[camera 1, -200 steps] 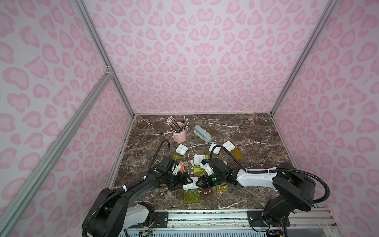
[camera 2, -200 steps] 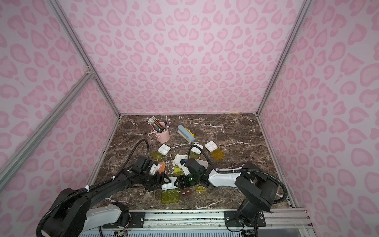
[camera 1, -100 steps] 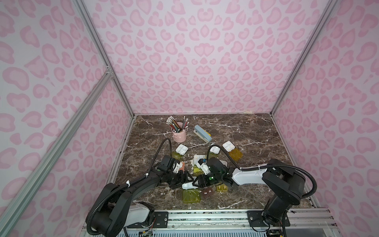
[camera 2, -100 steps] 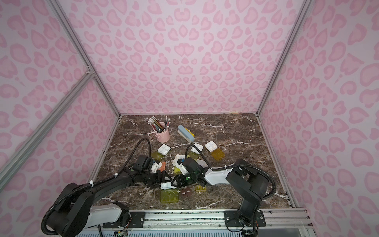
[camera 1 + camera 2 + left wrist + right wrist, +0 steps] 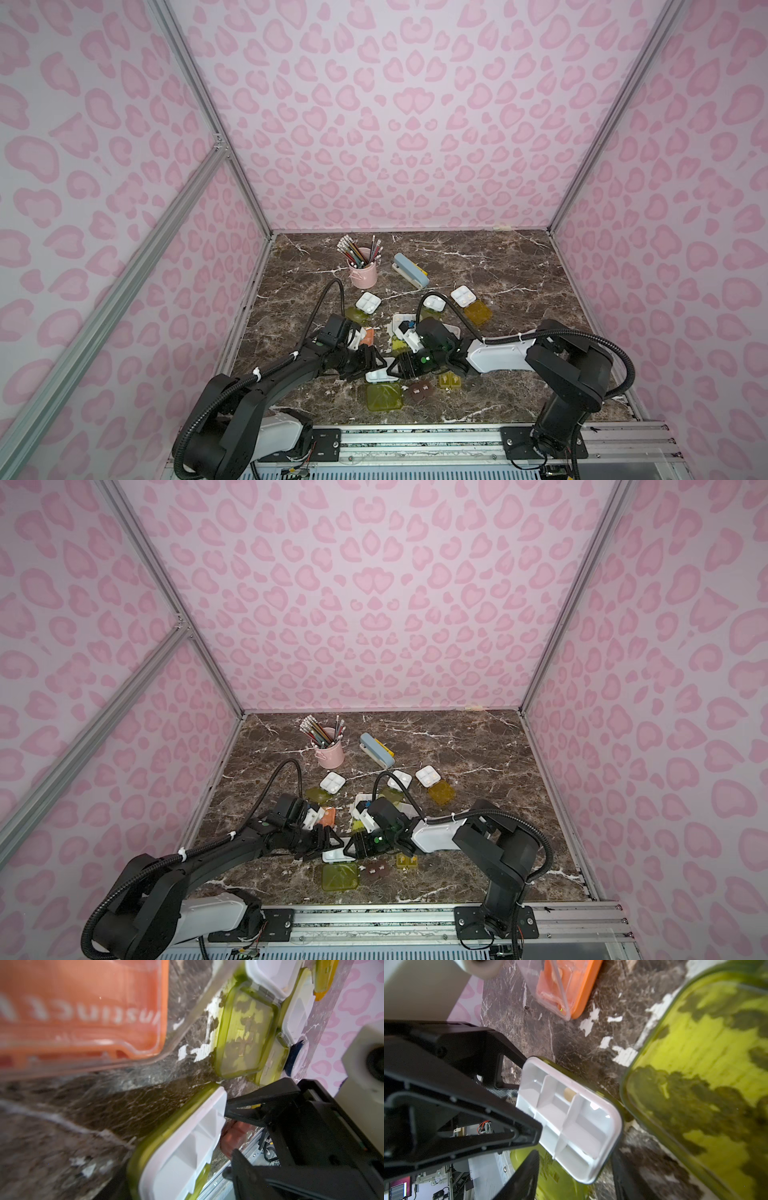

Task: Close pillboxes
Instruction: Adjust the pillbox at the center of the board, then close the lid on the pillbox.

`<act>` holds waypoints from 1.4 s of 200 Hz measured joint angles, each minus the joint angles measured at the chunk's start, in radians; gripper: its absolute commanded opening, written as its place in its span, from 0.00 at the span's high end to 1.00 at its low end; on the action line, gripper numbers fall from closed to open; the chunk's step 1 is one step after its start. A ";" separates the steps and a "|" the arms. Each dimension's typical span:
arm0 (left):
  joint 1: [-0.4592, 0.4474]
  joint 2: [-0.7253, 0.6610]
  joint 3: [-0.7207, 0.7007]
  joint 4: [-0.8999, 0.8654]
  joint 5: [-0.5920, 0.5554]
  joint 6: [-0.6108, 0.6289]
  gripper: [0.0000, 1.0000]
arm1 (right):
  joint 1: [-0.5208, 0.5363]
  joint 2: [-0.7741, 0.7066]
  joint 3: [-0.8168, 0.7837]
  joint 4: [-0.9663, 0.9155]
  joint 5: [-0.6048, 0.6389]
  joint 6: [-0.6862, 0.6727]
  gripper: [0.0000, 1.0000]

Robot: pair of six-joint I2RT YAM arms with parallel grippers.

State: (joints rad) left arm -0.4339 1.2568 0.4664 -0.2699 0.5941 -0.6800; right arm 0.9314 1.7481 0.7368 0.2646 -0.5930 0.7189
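An open pillbox lies near the front: a white divided tray (image 5: 378,376) (image 5: 336,856) (image 5: 571,1124) tipped up above its flat lime lid (image 5: 384,397). My right gripper (image 5: 394,368) (image 5: 576,1159) has its jaws around the tray's right end. Around its left end stands my left gripper (image 5: 369,365), its fingers (image 5: 527,1132) still slightly apart from the tray. Other pillboxes lie around: a salmon one (image 5: 368,336) (image 5: 83,1012), a brown one (image 5: 420,390), a small yellow one (image 5: 450,380), and open white trays (image 5: 368,302) (image 5: 463,296) (image 5: 434,303) with lids folded out.
A pink pencil cup (image 5: 362,272) and a blue-grey stapler (image 5: 410,270) stand at the back. An open lime lid (image 5: 706,1084) lies close behind the right gripper. The metal rail (image 5: 415,436) runs along the front edge, just beyond the flat lid.
The left gripper's jaws have narrowed around the tray's left end. The right gripper has kept its hold, and the tray has hardly shifted.
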 measured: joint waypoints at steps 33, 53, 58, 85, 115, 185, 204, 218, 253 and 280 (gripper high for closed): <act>0.001 -0.017 -0.008 -0.014 -0.010 0.003 0.46 | 0.000 -0.008 -0.005 -0.005 0.003 0.004 0.42; 0.002 -0.020 -0.011 -0.019 -0.016 0.003 0.51 | 0.000 -0.021 -0.011 -0.015 0.014 0.003 0.42; 0.002 -0.021 -0.012 -0.020 -0.018 0.003 0.53 | 0.000 -0.025 -0.014 -0.018 0.016 0.003 0.42; 0.003 -0.028 -0.017 -0.021 -0.019 0.003 0.58 | 0.000 -0.056 -0.023 -0.036 0.029 0.003 0.42; 0.005 -0.051 -0.019 -0.010 0.008 0.002 0.64 | 0.000 -0.106 -0.037 -0.063 0.043 0.003 0.42; 0.011 -0.089 -0.021 0.009 0.031 -0.005 0.72 | 0.024 -0.228 -0.095 -0.105 0.049 0.017 0.42; 0.018 -0.089 -0.021 0.009 0.040 -0.006 0.75 | 0.050 -0.255 -0.116 -0.106 0.038 0.023 0.42; 0.022 -0.082 -0.017 0.009 0.050 -0.005 0.76 | 0.077 -0.269 -0.127 -0.109 0.034 0.030 0.42; 0.027 -0.056 -0.001 0.007 0.067 -0.004 0.77 | 0.188 -0.291 -0.106 -0.130 0.029 0.018 0.42; 0.027 -0.056 0.009 0.000 0.069 0.000 0.78 | 0.282 -0.249 0.002 -0.156 0.040 -0.027 0.42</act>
State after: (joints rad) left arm -0.4068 1.2007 0.4755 -0.2699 0.6632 -0.6800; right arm 1.2137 1.4986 0.7391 0.1089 -0.5529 0.6914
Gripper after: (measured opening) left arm 0.268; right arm 0.583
